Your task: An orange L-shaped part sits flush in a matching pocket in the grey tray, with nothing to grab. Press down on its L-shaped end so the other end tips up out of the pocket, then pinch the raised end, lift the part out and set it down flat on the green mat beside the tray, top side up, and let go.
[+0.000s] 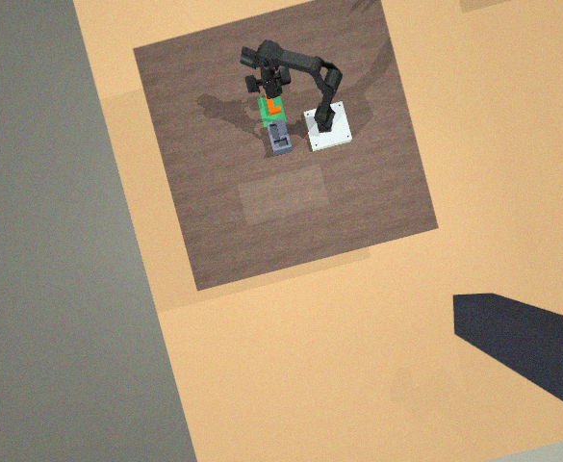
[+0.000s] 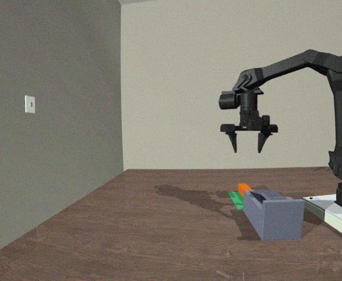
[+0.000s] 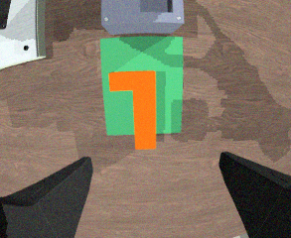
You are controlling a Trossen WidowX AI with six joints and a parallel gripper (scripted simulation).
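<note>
The orange L-shaped part (image 1: 273, 110) (image 2: 244, 188) (image 3: 145, 109) looks flat on the green mat (image 1: 264, 116) (image 2: 236, 201) (image 3: 119, 116). Its L-shaped end is on the mat toward the tray, and its straight end sticks out a little past the mat's far edge. My gripper (image 2: 247, 151) (image 3: 157, 163) is wide open and empty, well above the table. In the wrist view the part's straight end shows between and just ahead of the fingers. The grey tray (image 2: 282, 220) (image 3: 120, 22) stands beside the mat, its pocket empty in the top view.
The white base plate (image 1: 341, 140) (image 2: 340, 227) of the arm stands beside the tray and mat. The tray's walls rise above the part's height. A grey wall (image 2: 59, 91) with a white switch plate (image 2: 27, 104) is at the left of the exterior view.
</note>
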